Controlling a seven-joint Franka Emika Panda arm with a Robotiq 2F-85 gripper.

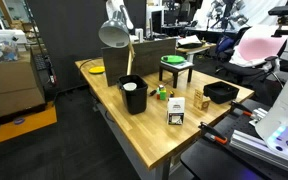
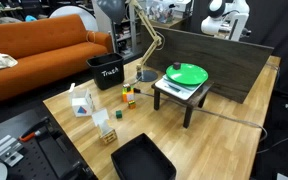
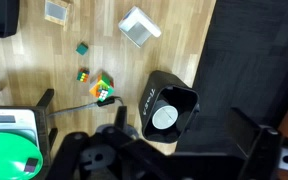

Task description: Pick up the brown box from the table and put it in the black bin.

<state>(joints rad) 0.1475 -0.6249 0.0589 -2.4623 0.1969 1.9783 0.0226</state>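
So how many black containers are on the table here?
2. The tall black bin stands by the table's edge near the lamp. The shallow black tray sits near a table corner, close to the brown box. Nothing appears to hide another.

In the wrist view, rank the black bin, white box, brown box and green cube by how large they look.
1. black bin, taller, so nearer the camera and flattered
2. white box
3. brown box, cut by the top edge, so unsure
4. green cube
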